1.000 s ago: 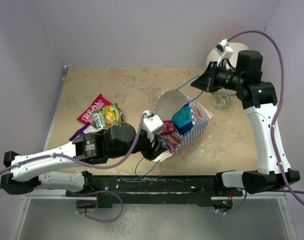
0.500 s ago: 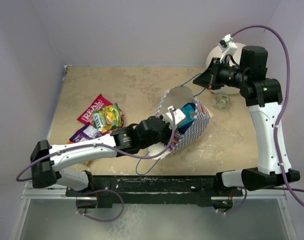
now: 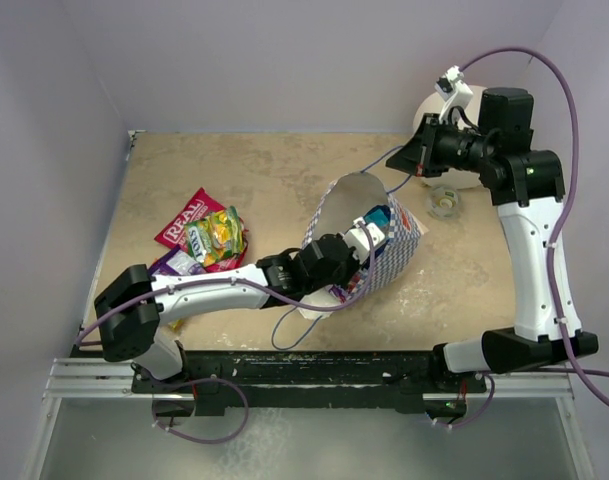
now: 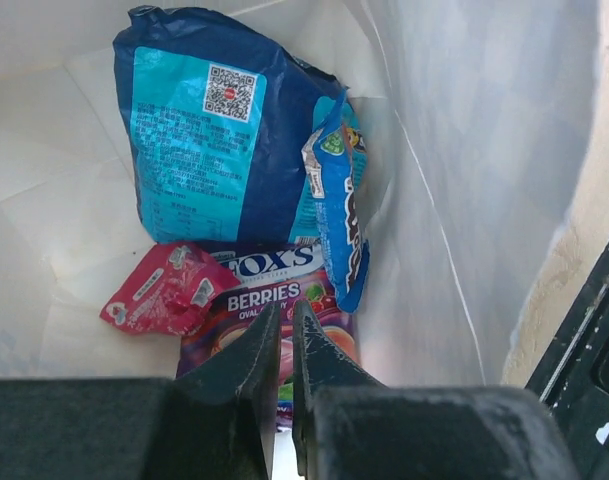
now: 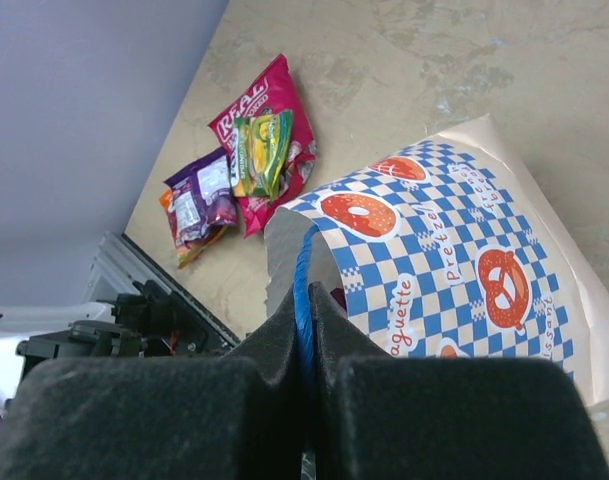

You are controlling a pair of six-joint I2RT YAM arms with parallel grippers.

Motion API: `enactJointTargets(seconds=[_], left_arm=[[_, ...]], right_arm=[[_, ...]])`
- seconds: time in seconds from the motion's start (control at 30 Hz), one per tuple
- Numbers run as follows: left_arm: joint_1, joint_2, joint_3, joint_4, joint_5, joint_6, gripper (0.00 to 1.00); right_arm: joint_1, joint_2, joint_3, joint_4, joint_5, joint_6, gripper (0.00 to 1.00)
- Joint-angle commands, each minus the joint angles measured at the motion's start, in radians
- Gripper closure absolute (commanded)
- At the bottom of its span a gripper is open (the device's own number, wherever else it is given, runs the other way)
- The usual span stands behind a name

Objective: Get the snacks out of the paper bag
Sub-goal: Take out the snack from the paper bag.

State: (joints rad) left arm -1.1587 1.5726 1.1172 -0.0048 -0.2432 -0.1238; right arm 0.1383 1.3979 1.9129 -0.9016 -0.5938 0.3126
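Note:
The paper bag point(image 3: 396, 260), blue-and-white checked outside, leans open in mid-table. My right gripper point(image 3: 406, 167) is shut on its blue cord handle point(image 5: 302, 262) above the checked side point(image 5: 464, 270). My left gripper point(image 3: 358, 248) reaches into the bag mouth; its jaws point(image 4: 286, 310) are shut and empty, just above a purple berries packet point(image 4: 269, 300). Inside also lie a large blue packet point(image 4: 214, 140), a small red packet point(image 4: 159, 292) and a narrow blue packet point(image 4: 339, 215). Outside to the left lie red point(image 3: 184, 218), yellow-green point(image 3: 216, 236) and purple point(image 3: 174, 265) snacks.
A large white cylinder point(image 3: 431, 108) stands behind the right arm at the back right. A small clear round object point(image 3: 445, 203) sits right of the bag. A black rail point(image 3: 304, 365) runs along the near edge. Walls close in at left and back.
My left arm has stretched right and pushed its gripper from the bag's near edge deep into the bag. The right gripper has kept hold of the cord, and the bag stands more upright.

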Motion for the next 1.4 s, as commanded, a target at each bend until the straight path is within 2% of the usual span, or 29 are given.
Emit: enactJointTargets(seconds=[0.0, 0.13, 0.3, 0.43, 0.73, 0.77, 0.8, 0.97, 1.07, 1.13, 1.23, 1.37], left_arm=[[0.007, -0.017, -0.038, 0.173, 0.019, -0.018, 0.87], [0.030, 0.093, 0.002, 0.257, 0.064, -0.018, 0.84], [0.052, 0.216, 0.076, 0.340, 0.030, -0.030, 0.83], [0.077, 0.317, 0.164, 0.373, 0.016, -0.038, 0.76], [0.123, 0.469, 0.270, 0.421, 0.028, -0.094, 0.34], [0.123, 0.489, 0.282, 0.430, 0.023, -0.088, 0.19], [0.123, 0.512, 0.296, 0.433, 0.013, -0.075, 0.10], [0.123, 0.602, 0.376, 0.360, -0.082, -0.075, 0.05], [0.128, 0.647, 0.444, 0.248, -0.195, -0.058, 0.06], [0.139, 0.659, 0.460, 0.217, -0.222, -0.036, 0.14], [0.158, 0.652, 0.452, 0.181, -0.288, -0.035, 0.41], [0.187, 0.587, 0.391, 0.179, -0.277, -0.045, 0.66]], right_arm=[[0.000, -0.055, -0.026, 0.024, -0.021, -0.008, 1.00], [0.001, -0.077, -0.049, 0.033, -0.030, 0.010, 1.00], [0.000, -0.110, -0.063, 0.097, -0.015, 0.078, 1.00], [0.000, -0.100, -0.063, 0.098, -0.021, 0.095, 1.00], [0.000, -0.077, -0.023, 0.043, -0.014, 0.048, 1.00], [0.000, -0.077, -0.026, 0.044, -0.015, 0.047, 1.00], [0.000, -0.077, -0.029, 0.042, -0.018, 0.047, 1.00], [0.000, -0.073, -0.014, 0.035, -0.023, 0.045, 1.00], [0.000, -0.073, -0.004, 0.030, -0.024, 0.045, 1.00], [0.000, -0.076, -0.007, 0.031, -0.023, 0.047, 1.00], [0.000, -0.084, -0.013, 0.032, -0.023, 0.048, 1.00], [0.000, -0.104, -0.037, 0.038, -0.010, 0.045, 1.00]])
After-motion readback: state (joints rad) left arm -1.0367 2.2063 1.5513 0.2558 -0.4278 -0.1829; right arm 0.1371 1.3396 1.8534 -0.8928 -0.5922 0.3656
